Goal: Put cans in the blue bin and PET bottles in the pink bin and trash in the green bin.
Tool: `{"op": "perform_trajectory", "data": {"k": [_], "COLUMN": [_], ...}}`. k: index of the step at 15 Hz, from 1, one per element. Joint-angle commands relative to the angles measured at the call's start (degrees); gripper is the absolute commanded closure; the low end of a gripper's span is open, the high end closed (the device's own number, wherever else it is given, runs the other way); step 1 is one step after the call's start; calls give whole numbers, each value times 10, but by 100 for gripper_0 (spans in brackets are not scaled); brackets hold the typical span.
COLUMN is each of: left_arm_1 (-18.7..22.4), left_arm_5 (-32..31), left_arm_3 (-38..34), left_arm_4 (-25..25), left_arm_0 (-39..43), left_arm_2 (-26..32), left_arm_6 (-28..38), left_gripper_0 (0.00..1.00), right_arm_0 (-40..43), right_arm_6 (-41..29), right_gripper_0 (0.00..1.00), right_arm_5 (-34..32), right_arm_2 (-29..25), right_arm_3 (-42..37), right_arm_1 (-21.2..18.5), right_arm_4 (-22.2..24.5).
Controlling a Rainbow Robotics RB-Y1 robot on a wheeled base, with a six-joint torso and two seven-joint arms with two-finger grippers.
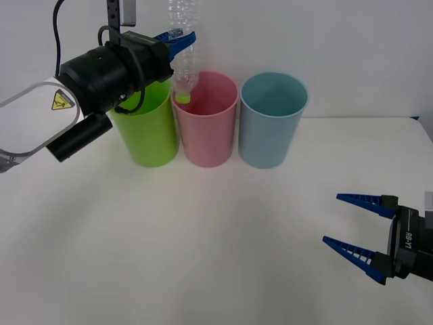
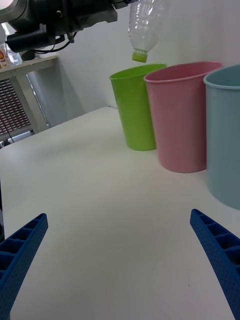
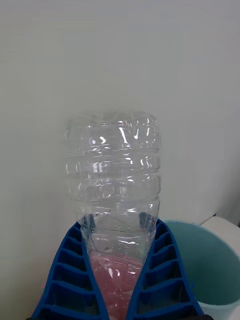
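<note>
1. PET bottle: clear, crinkly ribbed plastic w/ lime-green cap; long axis near vertical, cap pointing down, base up.
2. Bottle hangs in the air over the near-left rim of the pink bin, cap about at rim level.
3. Left gripper: blue ribbed jaws clenched on the bottle's mid-body, above the bins.
4. Three bins, smooth plastic, round rims, tapering to the base, upright in a row at the back of the white table: green bin at left, pink in the middle, blue bin at right; neighbours just beside each other.
5. Right gripper: well above the table's near-right area, well apart from the bins, jaws spread wide, holding nothing.
</note>
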Motion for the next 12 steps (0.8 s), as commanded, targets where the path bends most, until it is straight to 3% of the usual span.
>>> {"op": "perform_trajectory", "data": {"k": [1,6,12], "left_arm_1": [-39,-89,-95], "left_arm_5": [0,-6,2], "left_arm_3": [58,126,128], "left_arm_4": [-3,-8,-4], "left_arm_0": [-31,-64,-70], "left_arm_2": [0,0,1], "left_arm_6": [-8,-23,-23], "left_gripper_0": [99,99,99], "right_arm_0": [0,0,0], "right_arm_6": [0,0,0], "right_gripper_0": [2,2,2], "right_arm_5": [0,0,0], "right_arm_2": [0,0,0], "right_arm_3": [0,0,0], "right_arm_1": [0,0,0], "right_arm_4": [0,0,0]}}
